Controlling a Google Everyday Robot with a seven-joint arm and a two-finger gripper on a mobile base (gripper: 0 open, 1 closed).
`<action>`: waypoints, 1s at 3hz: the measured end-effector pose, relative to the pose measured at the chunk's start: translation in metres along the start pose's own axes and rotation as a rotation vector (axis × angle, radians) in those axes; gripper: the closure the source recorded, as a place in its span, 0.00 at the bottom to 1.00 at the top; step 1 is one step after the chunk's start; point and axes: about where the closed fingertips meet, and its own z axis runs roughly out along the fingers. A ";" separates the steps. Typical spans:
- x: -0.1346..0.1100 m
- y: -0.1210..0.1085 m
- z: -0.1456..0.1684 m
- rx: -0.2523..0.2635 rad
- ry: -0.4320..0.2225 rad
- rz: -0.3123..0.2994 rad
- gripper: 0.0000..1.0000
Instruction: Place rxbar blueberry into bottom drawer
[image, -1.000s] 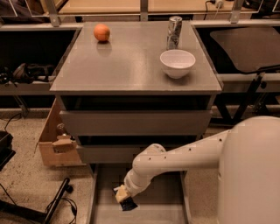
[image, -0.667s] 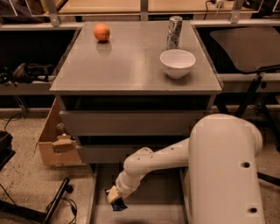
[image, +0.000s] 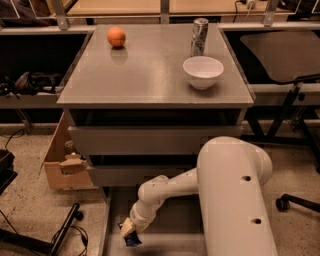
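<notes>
The bottom drawer (image: 172, 220) is pulled out below the grey cabinet, its flat grey floor showing. My white arm reaches down into it from the right. My gripper (image: 130, 232) is low over the drawer's front left corner, close to the left rail. It is shut on the rxbar blueberry (image: 133, 240), a small dark blue bar that sticks out just below the fingers. I cannot tell whether the bar touches the drawer floor.
On the cabinet top (image: 150, 70) are an orange ball (image: 116, 36), a metal can (image: 199, 36) and a white bowl (image: 203, 72). Two shallower drawers (image: 150, 140) are shut above. A cardboard box (image: 62, 160) stands left, cables and a stand leg (image: 60, 235) on the floor.
My gripper has moved lower and a little left over the drawer floor with the bar in it. My arm's upper part has swung to the left.
</notes>
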 end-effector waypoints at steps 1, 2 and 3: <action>0.006 -0.013 0.011 0.026 -0.028 0.027 1.00; 0.005 -0.057 0.019 0.082 -0.117 0.065 1.00; -0.021 -0.097 0.008 0.127 -0.228 0.075 1.00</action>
